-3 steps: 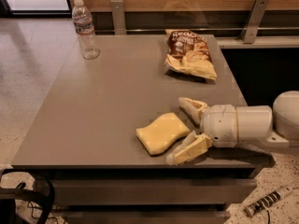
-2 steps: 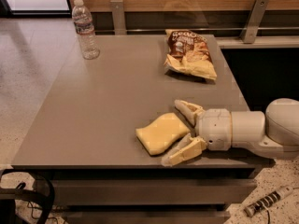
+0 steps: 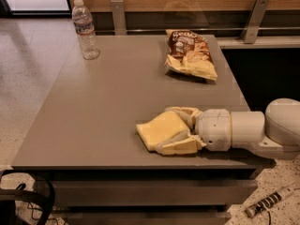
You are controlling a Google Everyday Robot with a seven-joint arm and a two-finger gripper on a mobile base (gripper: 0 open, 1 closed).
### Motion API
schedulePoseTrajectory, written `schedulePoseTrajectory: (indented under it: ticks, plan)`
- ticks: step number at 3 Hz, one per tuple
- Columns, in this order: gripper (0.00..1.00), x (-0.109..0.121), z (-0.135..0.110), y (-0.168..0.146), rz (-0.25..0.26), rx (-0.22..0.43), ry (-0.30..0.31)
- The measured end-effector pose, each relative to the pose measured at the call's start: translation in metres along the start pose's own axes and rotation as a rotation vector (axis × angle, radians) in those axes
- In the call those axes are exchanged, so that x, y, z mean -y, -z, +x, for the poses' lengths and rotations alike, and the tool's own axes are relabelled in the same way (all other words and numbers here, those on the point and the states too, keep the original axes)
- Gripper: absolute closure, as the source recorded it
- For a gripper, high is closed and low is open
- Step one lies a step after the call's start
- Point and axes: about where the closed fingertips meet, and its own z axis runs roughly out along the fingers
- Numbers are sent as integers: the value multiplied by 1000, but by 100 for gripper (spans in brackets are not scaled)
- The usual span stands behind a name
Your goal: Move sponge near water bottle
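Note:
The pale yellow sponge [image 3: 153, 131] lies on the grey table [image 3: 108, 97] near its front edge, right of centre. My gripper [image 3: 166, 130] reaches in from the right, low over the table. One cream finger lies along the sponge's far edge and the other along its near edge, both pressed against it. The water bottle [image 3: 85, 29], clear with a white cap, stands upright at the table's far left corner, far from the sponge.
A crinkly brown-and-yellow chip bag [image 3: 190, 54] lies at the far right of the table. A wooden wall with metal rail brackets [image 3: 118, 14] runs behind the table. Speckled floor is on the left. Cables lie on the floor at the bottom left.
My gripper has moved left, further over the sponge, and its fingers have come together onto the sponge's two edges. The sponge has hardly moved.

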Motion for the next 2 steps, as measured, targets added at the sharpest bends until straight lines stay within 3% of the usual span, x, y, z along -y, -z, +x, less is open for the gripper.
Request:
schedulePoseTrajectory:
  ticks: [2]
  plan:
    - [84,-2,-2,-3,-7,-1,4]
